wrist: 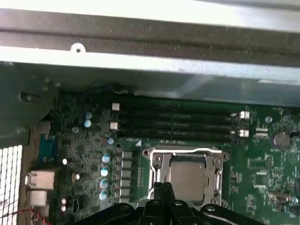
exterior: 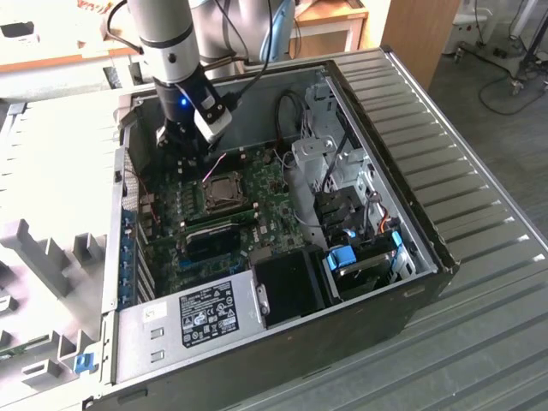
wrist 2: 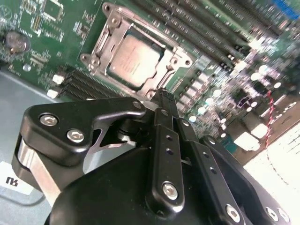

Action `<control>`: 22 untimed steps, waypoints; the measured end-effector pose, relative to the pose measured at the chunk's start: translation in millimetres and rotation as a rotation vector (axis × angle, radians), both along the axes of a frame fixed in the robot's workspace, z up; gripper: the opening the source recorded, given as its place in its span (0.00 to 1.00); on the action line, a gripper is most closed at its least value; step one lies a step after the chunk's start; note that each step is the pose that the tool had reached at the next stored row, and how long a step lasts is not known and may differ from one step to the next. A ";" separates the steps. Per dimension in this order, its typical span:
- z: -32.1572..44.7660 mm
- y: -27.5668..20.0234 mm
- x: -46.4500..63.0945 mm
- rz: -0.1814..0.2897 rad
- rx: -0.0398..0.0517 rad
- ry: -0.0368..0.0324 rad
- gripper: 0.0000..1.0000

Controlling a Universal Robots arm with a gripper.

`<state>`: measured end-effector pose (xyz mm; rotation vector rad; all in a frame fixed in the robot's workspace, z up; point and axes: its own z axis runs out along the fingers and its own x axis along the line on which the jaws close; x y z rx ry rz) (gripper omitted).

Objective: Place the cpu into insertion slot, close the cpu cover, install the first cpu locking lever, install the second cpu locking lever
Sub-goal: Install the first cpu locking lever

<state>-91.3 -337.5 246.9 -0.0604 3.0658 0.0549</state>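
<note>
Second wrist view shows one cpu (wrist 2: 134,58), one cpu cover (wrist 2: 107,43).

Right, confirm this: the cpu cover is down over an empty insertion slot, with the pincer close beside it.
Not empty. The second wrist view shows the cpu lying in the insertion slot, its grey top visible through the window of the cpu cover. The rest stands: cover down, pincer close beside it.

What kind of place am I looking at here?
Probably a robotics lab or workshop: a robot arm reaches into an opened computer case on a ribbed metal table, with wooden desks behind.
</note>
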 end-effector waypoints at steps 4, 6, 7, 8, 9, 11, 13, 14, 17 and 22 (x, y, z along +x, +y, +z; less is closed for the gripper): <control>-0.2 4.7 0.7 0.000 -0.0209 0.0000 0.11; -0.2 7.3 0.9 0.000 -0.0213 0.0001 0.11; -0.3 8.3 1.0 0.000 -0.0212 0.0001 0.11; -0.3 9.3 1.2 0.000 -0.0212 0.0001 0.11; -0.4 10.2 1.4 0.000 -0.0213 0.0002 0.11; -0.6 10.9 2.0 0.000 -0.0202 0.0001 0.11; -0.6 11.0 2.5 0.000 -0.0146 0.0001 0.11; -0.7 11.1 2.8 0.000 -0.0112 0.0001 0.11; -0.7 11.3 3.8 0.000 -0.0015 0.0000 0.11; -0.7 12.9 8.8 0.000 0.0039 0.0000 0.11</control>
